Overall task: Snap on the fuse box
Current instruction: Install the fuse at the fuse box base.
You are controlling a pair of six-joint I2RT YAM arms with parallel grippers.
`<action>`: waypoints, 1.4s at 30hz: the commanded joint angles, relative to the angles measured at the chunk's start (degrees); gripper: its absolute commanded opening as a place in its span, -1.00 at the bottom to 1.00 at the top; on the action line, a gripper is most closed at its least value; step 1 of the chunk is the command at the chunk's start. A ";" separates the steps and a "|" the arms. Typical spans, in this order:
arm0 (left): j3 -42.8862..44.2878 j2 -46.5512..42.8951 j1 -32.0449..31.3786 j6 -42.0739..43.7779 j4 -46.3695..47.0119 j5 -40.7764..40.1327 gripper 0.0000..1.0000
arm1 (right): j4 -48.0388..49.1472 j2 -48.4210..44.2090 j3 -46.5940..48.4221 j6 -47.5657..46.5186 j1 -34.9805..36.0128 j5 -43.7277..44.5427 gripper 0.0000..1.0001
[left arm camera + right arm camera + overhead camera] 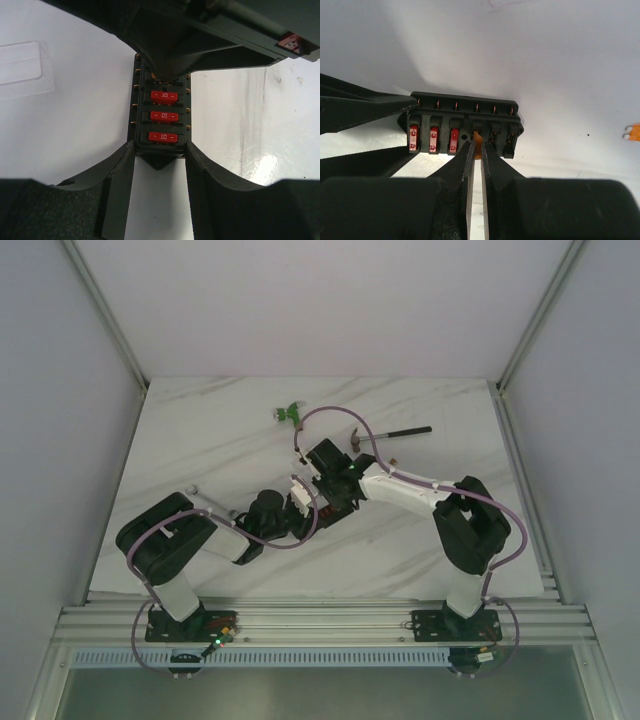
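**Location.** The fuse box (pixel 162 128) lies at the centre of the tabletop (pixel 200 450), between the two arms. In the overhead view the hammer (pixel 395 434) is at 1 o'clock from it.

**Jaw state.** The left jaws clamp the fuse box at its near end, one on each long side, and the grip looks square. Three red fuses (pixel 163 116) sit in a row in their slots. The right jaws, pressed nearly together, pinch one orange fuse (pixel 477 140) at the fourth slot, next to the seated three.

**Step in hand (judged): seating this fuse.**
- Align the fuse legs with the slot before pressing. Whether they have entered cannot be told.
- Press straight down with no sideways load, while the left jaws steady the box.
- Release only when the fuse top is level with its neighbours.

**Surroundings.** The clear lid (pixel 22 67) lies apart at 9 o'clock from the box in the left wrist view. A loose fuse (pixel 633 132) lies at 3 o'clock in the right wrist view. Neither should obstruct the press.
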 commanded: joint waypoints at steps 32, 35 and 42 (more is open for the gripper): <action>0.52 1.27 -0.26 0.20 -1.45 1.02 -0.22 | -1.52 3.69 -0.50 1.70 1.60 1.01 -1.00; 0.45 1.20 -0.25 0.04 -1.45 0.99 -0.23 | -1.47 3.53 -0.42 1.86 2.02 0.64 -1.00; 0.54 1.37 -0.25 -0.19 -1.36 0.84 -0.25 | -1.58 4.26 -0.37 3.36 2.87 0.68 -1.00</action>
